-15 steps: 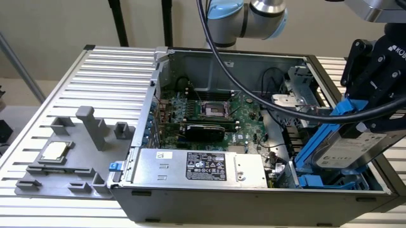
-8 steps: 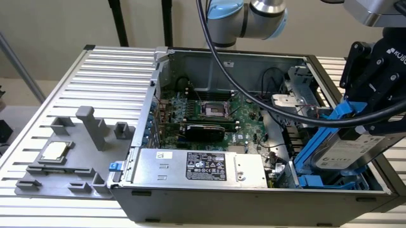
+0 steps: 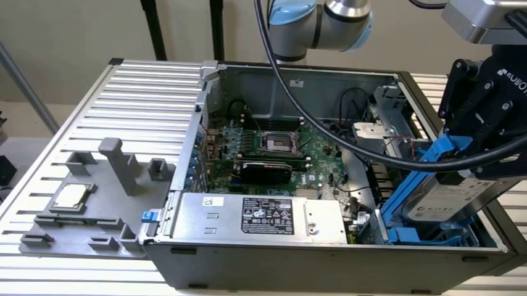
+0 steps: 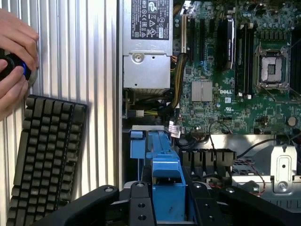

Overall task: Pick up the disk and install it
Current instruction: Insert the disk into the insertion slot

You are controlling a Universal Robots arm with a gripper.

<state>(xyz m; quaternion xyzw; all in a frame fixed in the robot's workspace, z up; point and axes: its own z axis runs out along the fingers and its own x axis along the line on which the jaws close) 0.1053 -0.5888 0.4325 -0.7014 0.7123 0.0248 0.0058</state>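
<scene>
Now, hand (image 3: pixel 463 169) clamped on disk (image 3: pixel 445 203), tilted, apparently partway into bay of case (image 3: pixel 329 266)

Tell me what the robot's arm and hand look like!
The silver-grey, round-jointed arm has a light blue cap. A thick black cable hangs beside it. The black jointed metal hand has bolted links and white lettering on its side.
</scene>
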